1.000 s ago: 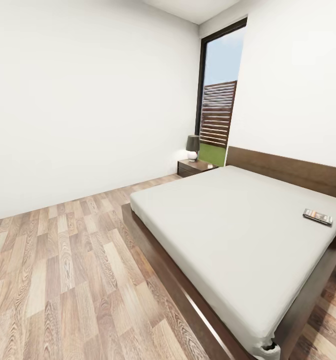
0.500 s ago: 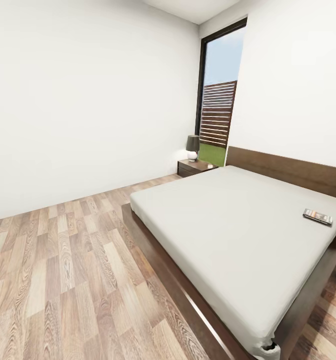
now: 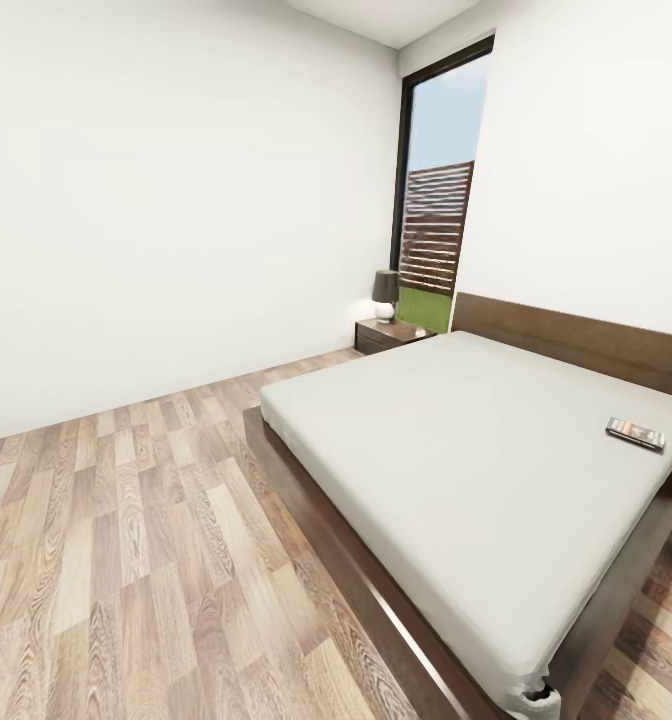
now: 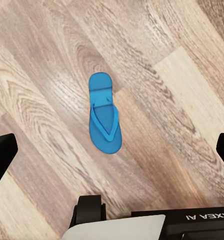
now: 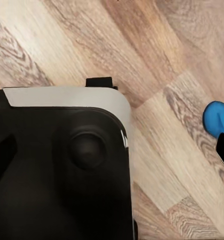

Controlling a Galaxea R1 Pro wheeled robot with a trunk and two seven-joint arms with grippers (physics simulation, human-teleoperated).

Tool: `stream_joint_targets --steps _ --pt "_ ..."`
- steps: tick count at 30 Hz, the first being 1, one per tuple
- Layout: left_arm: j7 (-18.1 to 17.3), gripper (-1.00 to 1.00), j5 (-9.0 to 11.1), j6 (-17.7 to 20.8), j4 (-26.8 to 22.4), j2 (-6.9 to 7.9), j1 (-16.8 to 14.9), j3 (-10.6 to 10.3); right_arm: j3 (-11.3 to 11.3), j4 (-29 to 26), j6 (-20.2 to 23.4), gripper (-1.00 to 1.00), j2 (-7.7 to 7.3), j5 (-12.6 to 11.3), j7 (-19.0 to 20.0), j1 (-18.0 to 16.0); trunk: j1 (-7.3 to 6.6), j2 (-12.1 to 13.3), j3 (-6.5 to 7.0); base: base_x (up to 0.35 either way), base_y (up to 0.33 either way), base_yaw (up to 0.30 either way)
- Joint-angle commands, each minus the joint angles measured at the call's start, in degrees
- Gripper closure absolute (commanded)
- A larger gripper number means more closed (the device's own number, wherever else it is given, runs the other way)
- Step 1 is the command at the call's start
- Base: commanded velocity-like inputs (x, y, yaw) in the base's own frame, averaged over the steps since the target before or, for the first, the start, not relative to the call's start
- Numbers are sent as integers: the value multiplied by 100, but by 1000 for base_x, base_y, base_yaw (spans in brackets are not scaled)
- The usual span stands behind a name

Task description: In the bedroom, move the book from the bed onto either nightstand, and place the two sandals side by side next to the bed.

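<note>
The bed [image 3: 456,450], with its grey mattress and dark wooden frame, takes up the right of the head view. The book [image 3: 635,433] lies flat on the mattress near its right edge. A dark nightstand [image 3: 391,335] stands in the far corner beside the headboard. One blue sandal [image 4: 104,113] lies flat on the plank floor in the left wrist view, under my left gripper [image 4: 114,150], which is open and empty with its black fingertips [image 4: 3,155] far apart. A sliver of the other blue sandal [image 5: 218,118] appears in the right wrist view beside my open right gripper [image 5: 114,150].
A small lamp [image 3: 384,294] with a dark shade stands on the nightstand. A tall black-framed window [image 3: 434,200] is behind it. Open wood-plank floor [image 3: 126,540] lies left of the bed. My black and white base [image 5: 62,165] sits below the right wrist camera.
</note>
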Motion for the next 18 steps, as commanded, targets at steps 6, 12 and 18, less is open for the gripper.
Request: stream_joint_targets --steps 6,12,18 --pt "-8 -100 2 1 -3 3 -2 -11 -345 18 -45 -100 -160 -4 6 1 0 -3 -5 0 0 0" --pt "-8 -100 6 -5 -4 2 -2 -11 -537 16 -64 -100 -283 -6 10 2 0 -3 -5 0 0 0" --pt "-7 -100 10 -21 -4 1 -2 -11 -585 -20 -90 -100 -329 2 17 5 0 -3 -5 0 0 0"
